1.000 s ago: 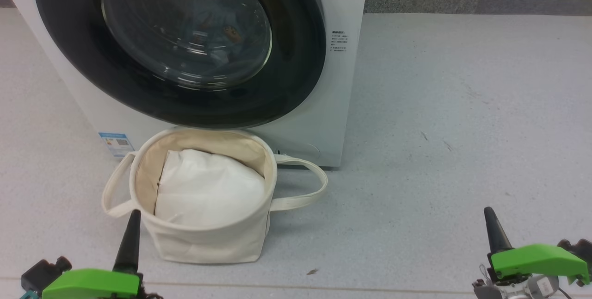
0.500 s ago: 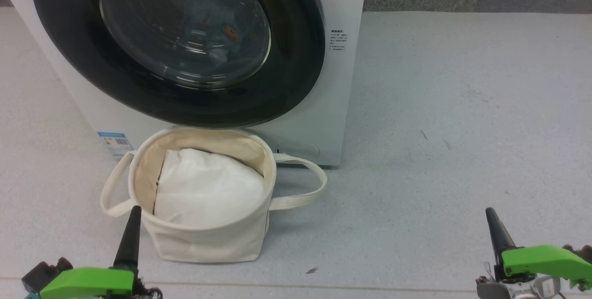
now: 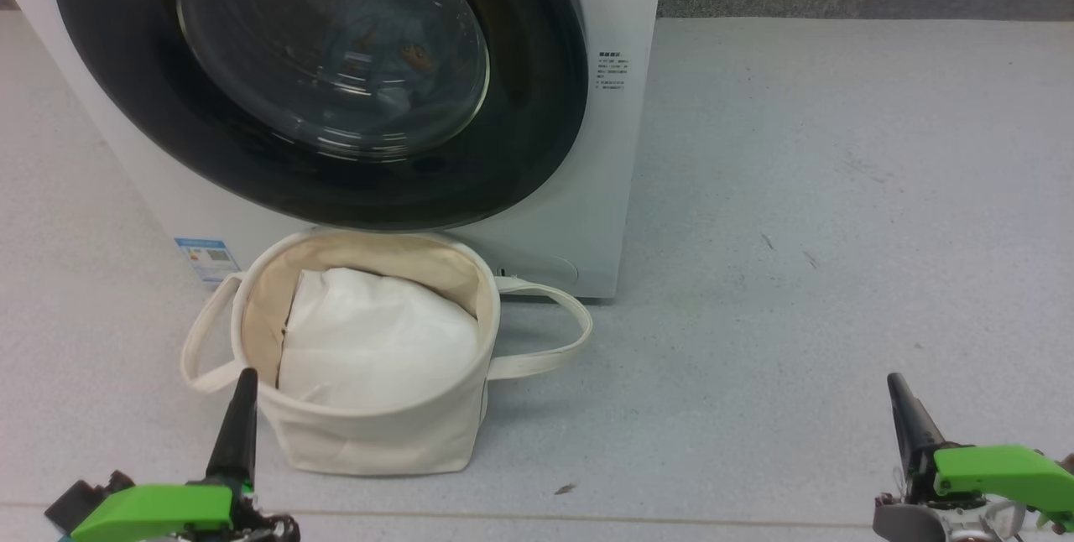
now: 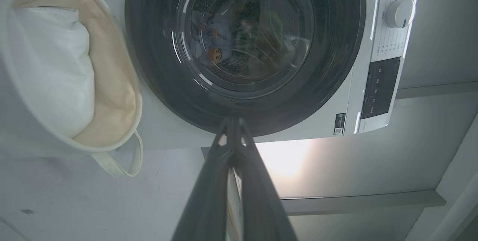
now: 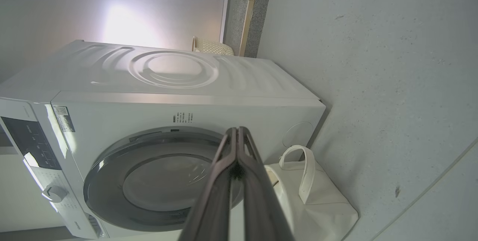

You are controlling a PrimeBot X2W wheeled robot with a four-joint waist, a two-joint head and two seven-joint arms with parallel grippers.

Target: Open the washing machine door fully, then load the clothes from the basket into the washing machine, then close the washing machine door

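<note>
**Door shut on the washer, both tools closed and empty, basket parked in front.**

Head view: the washing machine door (image 3: 319, 80), a wide glossy black ring around a domed clear pane, is seen flush against the smooth white washing machine (image 3: 604, 190). The clothes (image 3: 394, 64), pale blue cloth with an orange print, are glimpsed behind the glass. The basket (image 3: 377, 441), round, soft cream canvas with two long loop handles, is stood on the speckled grey floor (image 3: 797, 231) just before the washer, with crumpled white padding (image 3: 377, 349) in it. The left tool (image 3: 246, 381) and right tool (image 3: 895, 383) are held low, each a dark tapered spike, fingers pressed together on nothing. Left wrist view: the joined tips are seen against the door's black rim, and a round white knob (image 4: 399, 12) is made out. Right wrist view: embossed rings are shown on the washer's side panel.
</note>
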